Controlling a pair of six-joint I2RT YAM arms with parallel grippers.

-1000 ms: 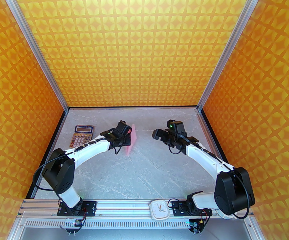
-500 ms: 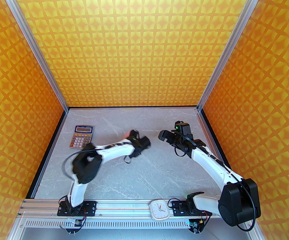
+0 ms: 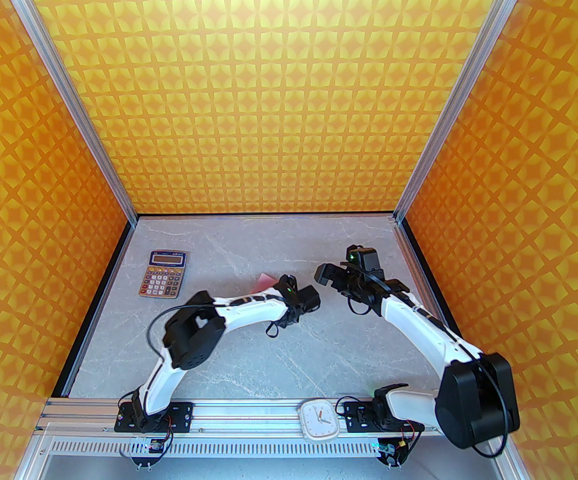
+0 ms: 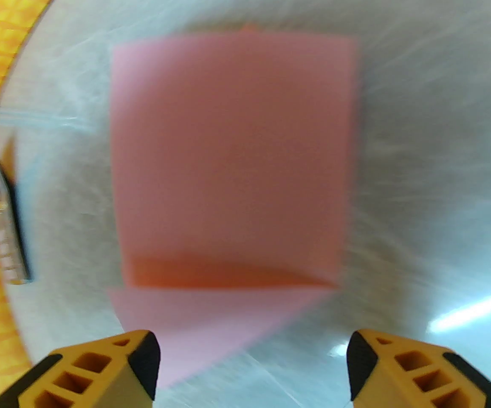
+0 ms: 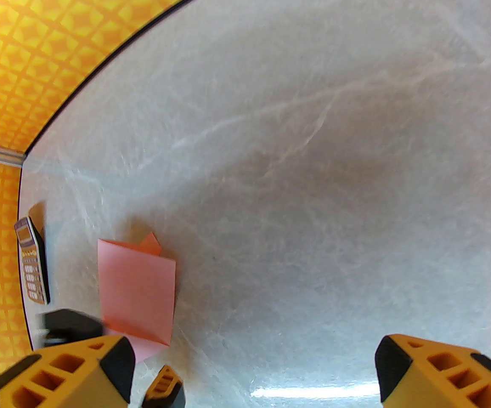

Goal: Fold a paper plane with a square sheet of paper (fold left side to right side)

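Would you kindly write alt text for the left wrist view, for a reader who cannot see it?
A pink paper, folded over with a lower layer showing beneath the flap, lies on the grey table. The open left gripper hangs near it, holding nothing; a calculator sits at the left edge. The picture is blurred.

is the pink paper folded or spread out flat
Folded. In the left wrist view the square sheet of paper has one layer lying over another whose edge sticks out, with a shadowed gap between them, so it is not pressed flat.
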